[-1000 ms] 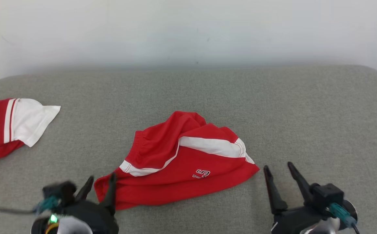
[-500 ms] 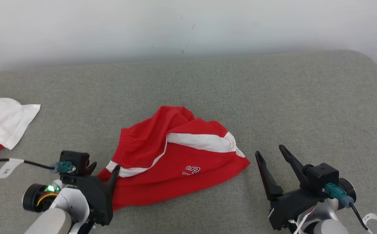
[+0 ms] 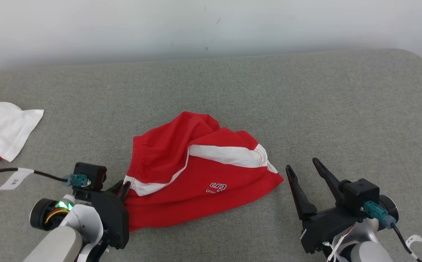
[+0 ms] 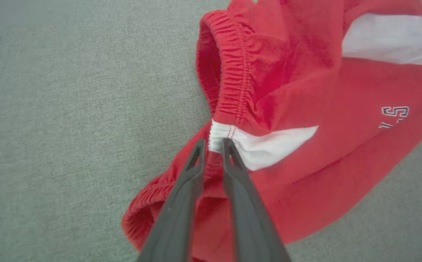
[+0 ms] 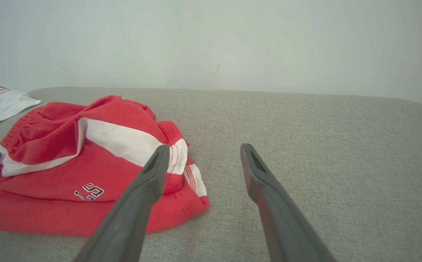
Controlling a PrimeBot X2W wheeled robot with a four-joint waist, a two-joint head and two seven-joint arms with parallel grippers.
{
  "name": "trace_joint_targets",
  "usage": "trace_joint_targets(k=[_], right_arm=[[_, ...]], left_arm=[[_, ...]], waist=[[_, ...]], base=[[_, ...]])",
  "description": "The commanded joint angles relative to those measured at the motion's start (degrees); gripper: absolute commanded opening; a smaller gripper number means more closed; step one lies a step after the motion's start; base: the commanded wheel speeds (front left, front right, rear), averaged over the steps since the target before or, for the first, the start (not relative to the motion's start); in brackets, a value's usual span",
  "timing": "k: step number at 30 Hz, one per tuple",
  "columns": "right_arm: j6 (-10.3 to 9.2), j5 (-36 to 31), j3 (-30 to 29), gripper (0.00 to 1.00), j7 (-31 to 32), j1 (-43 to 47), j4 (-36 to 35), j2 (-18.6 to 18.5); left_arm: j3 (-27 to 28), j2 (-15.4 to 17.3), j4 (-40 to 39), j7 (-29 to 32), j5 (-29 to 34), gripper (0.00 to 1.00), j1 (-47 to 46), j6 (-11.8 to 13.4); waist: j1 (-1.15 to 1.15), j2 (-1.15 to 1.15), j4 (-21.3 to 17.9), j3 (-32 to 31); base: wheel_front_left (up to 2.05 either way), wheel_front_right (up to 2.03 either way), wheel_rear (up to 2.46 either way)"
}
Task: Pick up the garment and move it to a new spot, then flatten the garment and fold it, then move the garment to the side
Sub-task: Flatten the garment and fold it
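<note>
A crumpled pair of red shorts (image 3: pixel 200 171) with white stripes and a small printed logo lies mid-surface on the grey cushion. My left gripper (image 3: pixel 122 187) is shut on the shorts' waistband at their left edge; in the left wrist view its fingertips (image 4: pixel 214 143) pinch the white seam of the red shorts (image 4: pixel 305 120). My right gripper (image 3: pixel 303 168) stands open just right of the shorts' right corner, touching nothing. In the right wrist view the right gripper (image 5: pixel 203 151) points past the shorts (image 5: pixel 87 167) over bare cushion.
A second red-and-white garment (image 3: pixel 0 134) lies at the far left edge, and shows at the left of the right wrist view as well (image 5: pixel 0 102). A white wall (image 3: pixel 211 25) rises behind the grey cushion (image 3: pixel 342 109), whose right corner is rounded.
My left gripper moved in on the shorts' left edge and shut on the waistband. The head camera shifted, so the whole scene slid. The right gripper stays open beside the shorts.
</note>
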Motion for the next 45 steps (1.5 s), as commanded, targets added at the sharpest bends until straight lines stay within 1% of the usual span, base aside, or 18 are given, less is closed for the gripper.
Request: trace_joint_targets(k=[1, 2, 6, 10, 18, 20, 21, 22, 23, 24, 26, 27, 31, 34, 37, 43, 44, 45], right_arm=[[0.18, 0.0, 0.1, 1.00, -0.1, -0.6, 0.1, -0.1], [0.18, 0.0, 0.1, 1.00, -0.1, -0.8, 0.1, -0.2], [0.18, 0.0, 0.2, 1.00, -0.1, -1.2, 0.1, -0.3], [0.18, 1.1, 0.1, 1.00, 1.3, -2.1, 0.2, -0.1], [0.18, 1.6, -2.3, 1.00, 11.9, -6.4, 2.6, -0.7], [0.18, 2.0, -1.4, 1.00, 14.3, -9.1, 4.1, -1.1], [0.18, 2.3, -0.9, 0.98, 15.3, -9.8, 5.0, -1.3], [0.18, 2.9, -0.3, 0.78, 16.4, -10.5, 5.9, -1.4], [0.18, 3.2, 0.2, 0.69, 17.3, -11.3, 6.8, -1.6], [0.18, 3.5, 0.8, 0.72, 18.1, -11.9, 7.7, -1.7], [0.18, 4.6, 1.8, 0.93, 19.1, -13.0, 9.2, -1.8], [0.18, 5.0, 2.1, 0.91, 19.4, -13.5, 10.0, -2.0], [0.18, 6.2, 2.7, 0.50, 19.7, -14.8, 12.6, -2.0], [0.18, 7.0, 3.3, 0.41, 19.8, -15.6, 13.8, -2.1], [0.18, 7.5, 3.6, 0.00, 19.6, -16.3, 14.7, -2.3], [0.18, 7.9, 3.5, 0.00, 19.0, -16.2, 15.7, -2.4], [0.18, 8.1, 3.4, 0.07, 18.6, -16.2, 15.6, -2.4], [0.18, 8.3, 3.2, 0.44, 18.3, -16.2, 15.5, -2.4]], left_arm=[[-0.2, -0.2, -0.2, -0.2, 0.0, 0.04, -0.8, -0.3], [-0.4, -0.3, -0.1, -0.1, -0.1, 0.00, -0.9, -0.5], [-0.5, -0.5, 0.0, -0.5, -0.2, 0.00, -1.6, -0.8], [0.0, -0.8, -0.1, -1.9, -0.1, 0.00, -1.4, -0.1], [-0.9, -2.9, -0.8, -3.9, -0.3, 0.00, 1.1, 1.0], [-1.1, -3.4, -0.5, -4.3, -0.3, 0.00, 0.9, 1.1], [-1.1, -3.6, -0.4, -4.4, -0.4, 0.00, 0.7, 1.1], [-1.1, -3.7, -0.2, -4.5, -0.4, 0.00, 0.4, 0.9], [-1.1, -3.8, 0.0, -4.6, -0.4, 0.00, 0.2, 0.9], [-1.2, -4.0, 0.2, -4.6, -0.4, 0.00, -0.1, 0.8], [-1.3, -4.1, 0.6, -4.8, -0.4, 0.00, -0.4, 0.6], [-1.3, -4.2, 0.8, -4.8, -0.4, 0.00, -0.5, 0.6], [-1.5, -4.2, 1.3, -4.9, -0.6, 0.00, -0.7, 0.6], [-1.5, -4.1, 1.5, -5.0, -0.8, 0.00, -0.6, 0.6], [-1.4, -3.9, 1.6, -5.0, -0.9, 0.00, -0.6, 0.7], [-1.2, -3.7, 1.4, -5.2, -1.1, 0.00, -0.4, 1.2], [-1.1, -3.7, 1.4, -5.2, -1.2, 0.00, -0.3, 1.4], [-1.1, -3.6, 1.4, -5.2, -1.2, 0.00, -0.2, 1.5]], waist=[[0.00, 0.00, 0.2, 0.1], [0.00, 0.00, 0.3, 0.2], [0.00, 0.00, 0.6, 0.4], [0.00, 0.00, 0.9, 0.8], [0.00, 0.00, 2.4, 1.8], [0.00, 0.00, 2.9, 2.2], [0.00, 0.00, 3.1, 2.3], [0.00, 0.00, 3.3, 2.5], [0.00, 0.00, 3.5, 2.6], [0.00, 0.00, 3.8, 2.8], [0.00, 0.00, 4.1, 2.9], [0.00, 0.00, 4.2, 3.0], [0.00, 0.00, 4.7, 3.0], [0.00, 0.00, 4.8, 2.8], [0.00, 0.00, 4.9, 2.8], [0.00, 0.00, 4.9, 2.5], [0.00, 0.00, 4.9, 2.5], [0.00, 0.00, 5.0, 2.5]], base=[[0.00, 0.00, 0.00], [0.00, 0.00, 0.00], [0.00, 0.00, 0.00], [0.00, 0.00, 0.00], [0.00, 0.00, 0.00], [0.00, 0.00, 0.00], [0.00, 0.00, 0.00], [0.00, 0.00, 0.00], [0.00, 0.00, 0.00], [0.00, 0.00, 0.00], [0.00, 0.00, 0.00], [0.00, 0.00, 0.00], [0.00, 0.00, 0.00], [0.00, 0.00, 0.00], [0.00, 0.00, 0.00], [0.00, 0.00, 0.00], [0.00, 0.00, 0.00], [0.00, 0.00, 0.00]])
